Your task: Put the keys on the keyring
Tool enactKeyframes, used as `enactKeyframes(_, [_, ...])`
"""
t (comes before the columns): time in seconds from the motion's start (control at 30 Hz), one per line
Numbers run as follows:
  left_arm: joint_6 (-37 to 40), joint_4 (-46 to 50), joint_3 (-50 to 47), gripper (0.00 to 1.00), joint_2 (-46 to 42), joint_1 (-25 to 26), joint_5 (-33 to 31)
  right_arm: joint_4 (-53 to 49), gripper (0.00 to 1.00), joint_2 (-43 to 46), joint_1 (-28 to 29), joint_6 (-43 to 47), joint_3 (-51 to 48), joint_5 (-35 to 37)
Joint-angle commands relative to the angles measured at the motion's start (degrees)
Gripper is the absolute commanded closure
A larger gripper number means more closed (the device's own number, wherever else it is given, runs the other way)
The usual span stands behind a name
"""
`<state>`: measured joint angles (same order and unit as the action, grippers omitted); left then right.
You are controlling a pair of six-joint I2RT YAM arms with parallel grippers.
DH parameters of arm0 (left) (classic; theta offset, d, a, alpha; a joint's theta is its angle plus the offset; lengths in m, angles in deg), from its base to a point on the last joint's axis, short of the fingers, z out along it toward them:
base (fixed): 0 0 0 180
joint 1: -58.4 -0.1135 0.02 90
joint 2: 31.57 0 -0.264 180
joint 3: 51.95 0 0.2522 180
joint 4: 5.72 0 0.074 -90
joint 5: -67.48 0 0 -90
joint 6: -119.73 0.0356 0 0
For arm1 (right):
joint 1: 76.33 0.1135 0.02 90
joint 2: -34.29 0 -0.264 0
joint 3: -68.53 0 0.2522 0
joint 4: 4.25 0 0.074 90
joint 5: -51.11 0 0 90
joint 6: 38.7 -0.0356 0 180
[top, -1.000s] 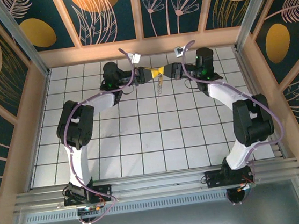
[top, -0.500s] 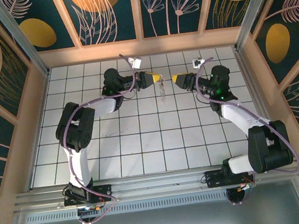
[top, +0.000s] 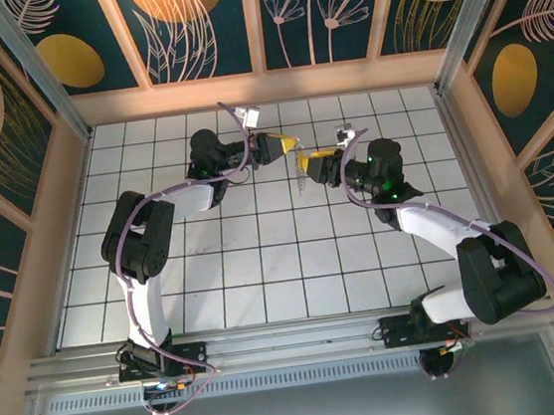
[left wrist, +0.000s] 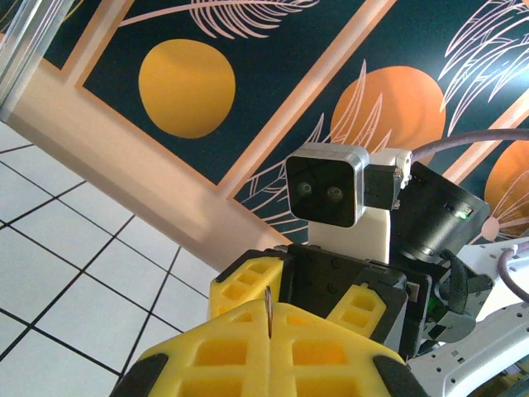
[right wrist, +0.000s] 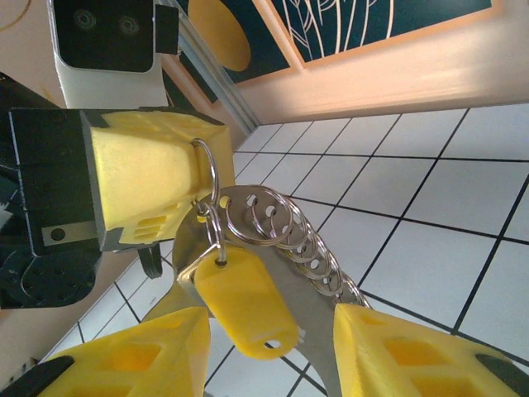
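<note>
Tightly, L gripper (top: 292, 144) pinches keyring (right wrist: 215, 175).

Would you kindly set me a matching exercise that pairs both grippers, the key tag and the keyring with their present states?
Things:
A. left gripper
B. right gripper
C. key tag
D. keyring

States:
1. yellow plastic, hanging down
2. open, fingers either side of the tag
3. silver, a chain of linked rings
4. shut, pinching a wire loop

Pairs: A-4, B-2, C-1, D-3.

The keyring (right wrist: 207, 178) hangs from the left gripper (top: 292, 144) over the table's (top: 264, 269) far middle — the keys (right wrist: 244, 310) dangle beneath, between the right gripper's (right wrist: 269, 343) 2 fingers.
</note>
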<state>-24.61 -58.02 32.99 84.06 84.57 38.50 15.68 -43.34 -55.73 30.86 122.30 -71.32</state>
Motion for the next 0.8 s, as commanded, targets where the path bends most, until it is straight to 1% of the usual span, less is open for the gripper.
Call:
enactKeyframes(0.0, [-0.41, -3.31, -0.33, 1.0, -2.59, 0.37, 0.07, 1.86, 0.56, 0.11, 0.45, 2.12, 2.09, 1.07])
enactKeyframes(0.27, [-0.39, -3.28, -0.34, 1.0, -2.37, 0.59, 0.49, 0.85, 0.57, -1.29, 0.49, 2.86, 5.47, 0.21])
enactKeyframes(0.37, [-0.31, -3.27, -0.34, 1.0, -2.28, 0.68, 0.43, 0.38, 0.61, -1.85, 0.44, 2.96, 6.54, -0.46])
enactKeyframes(0.4, [-0.31, -3.25, -0.25, 1.0, -2.3, 0.63, 0.51, 0.17, 0.64, -2.2, 0.44, 3.06, 7.02, -0.98])
enactKeyframes(0.5, [-0.36, -3.21, -0.16, 1.0, -2.29, 0.72, 0.51, -0.19, 0.76, -2.78, 0.41, 3.3, 7.6, -2.13])
enactKeyframes(0.67, [-0.34, -3.11, 0.01, 1.0, -2.44, 0.72, 0.34, 0.3, 1.0, -2.51, 0.49, 3.74, 6.76, -4.23])
enactKeyframes(0.77, [-0.37, -3.07, -0.07, 1.0, -2.63, 0.78, -0.08, 0.82, 1.0, -1.8, 0.49, 3.75, 5.85, -4.99])
